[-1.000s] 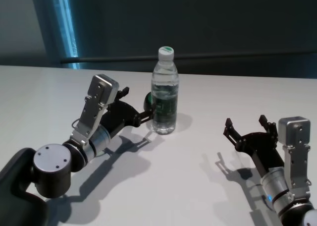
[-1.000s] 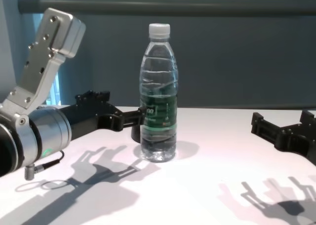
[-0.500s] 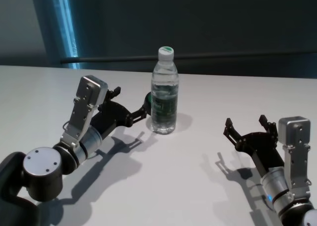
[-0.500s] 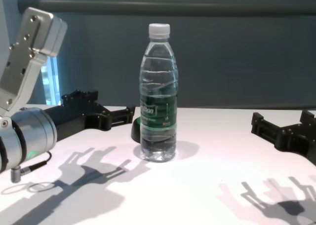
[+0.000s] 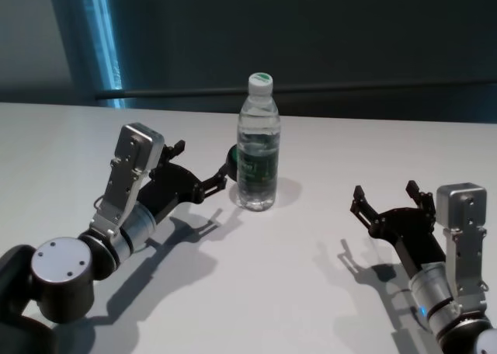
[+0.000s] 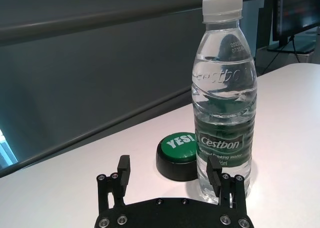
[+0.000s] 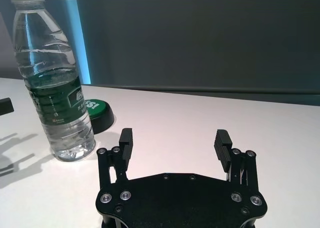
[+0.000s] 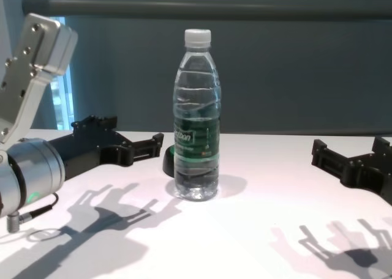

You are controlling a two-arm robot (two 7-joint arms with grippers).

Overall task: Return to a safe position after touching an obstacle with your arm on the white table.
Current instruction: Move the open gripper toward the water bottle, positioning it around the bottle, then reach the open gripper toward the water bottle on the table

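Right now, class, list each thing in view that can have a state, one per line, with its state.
Water bottle: upright, capped, on the white table, touched by neither hand.
Green button: behind the bottle, untouched.
Left hand: open, empty, just short of the bottle.
Right hand: open, empty, apart at the table's right.

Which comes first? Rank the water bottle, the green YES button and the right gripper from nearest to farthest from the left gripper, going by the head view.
1. Green YES button: just past the left gripper, tucked behind the bottle's left side.
2. Water bottle: upright mid-table, to the gripper's right, close behind the button in rank.
3. Right gripper: open, far across the white table on the right.
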